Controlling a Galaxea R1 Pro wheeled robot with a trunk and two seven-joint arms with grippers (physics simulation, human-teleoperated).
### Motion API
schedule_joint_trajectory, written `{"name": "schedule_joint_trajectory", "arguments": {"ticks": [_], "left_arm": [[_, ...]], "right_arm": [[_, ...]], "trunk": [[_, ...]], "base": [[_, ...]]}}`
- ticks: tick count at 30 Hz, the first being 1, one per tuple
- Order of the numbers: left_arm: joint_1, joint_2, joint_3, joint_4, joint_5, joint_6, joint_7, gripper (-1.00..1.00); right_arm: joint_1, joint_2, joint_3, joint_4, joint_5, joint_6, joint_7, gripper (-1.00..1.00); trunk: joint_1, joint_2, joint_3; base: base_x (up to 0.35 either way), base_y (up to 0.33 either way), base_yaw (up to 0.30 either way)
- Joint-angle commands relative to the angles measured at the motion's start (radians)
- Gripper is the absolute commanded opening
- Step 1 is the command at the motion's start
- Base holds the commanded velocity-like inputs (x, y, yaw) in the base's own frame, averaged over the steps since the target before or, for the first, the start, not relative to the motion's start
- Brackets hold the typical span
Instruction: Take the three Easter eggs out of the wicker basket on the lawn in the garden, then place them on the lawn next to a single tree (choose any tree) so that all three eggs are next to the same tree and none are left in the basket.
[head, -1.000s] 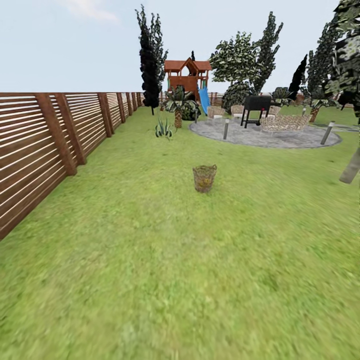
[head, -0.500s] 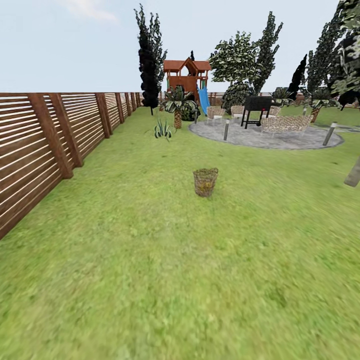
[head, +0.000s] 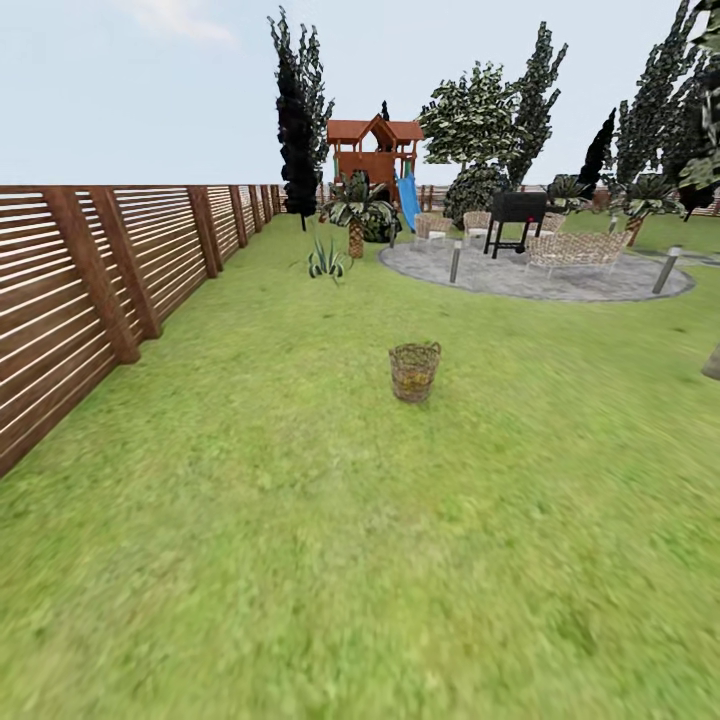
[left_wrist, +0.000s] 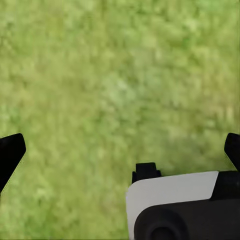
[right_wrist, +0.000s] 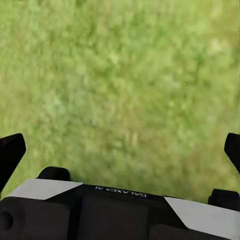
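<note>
Round brown open-weave wicker basket (head: 413, 371) mid-lawn (head: 300, 520), yellow inside; eggs likely light, smooth, slippery: grip across middle. Left gripper (left_wrist: 120, 150) and right gripper (right_wrist: 120, 150) spread, empty.

Open lawn (head: 300, 560) lies all around the basket (head: 413, 371), which stands alone; the fence (head: 90, 280) and paved patio (head: 540, 275) sit well apart.

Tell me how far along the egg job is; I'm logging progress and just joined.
Nothing looks done: the round brown wicker basket stands on the green lawn ahead, yellow showing through its weave. In hand: nothing; the left gripper and right gripper are open over grass. Left: reach the basket, take out the eggs, lay them by one tree.
</note>
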Motion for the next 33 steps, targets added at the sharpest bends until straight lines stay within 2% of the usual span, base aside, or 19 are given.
{"name": "schedule_joint_trajectory", "arguments": {"ticks": [1,13,33], "left_arm": [[-0.001,0.0,-0.008,0.001,0.002,-0.003,0.005,1.0],[-0.001,0.0,-0.011,0.001,0.002,-0.004,0.006,1.0],[-0.001,0.0,-0.011,0.001,0.002,-0.005,0.006,1.0]], "right_arm": [[0.0,0.0,0.001,-0.002,-0.008,0.006,0.001,1.0],[0.0,-0.001,-0.006,-0.002,-0.009,0.006,0.001,1.0],[0.0,-0.002,-0.009,-0.002,-0.011,0.006,0.0,1.0]], "trunk": [[0.001,-0.001,-0.001],[0.001,-0.001,-0.001],[0.001,-0.001,-0.001]], "base": [[0.337,0.001,0.0],[0.329,-0.045,0.0],[0.287,-0.181,0.0]]}}
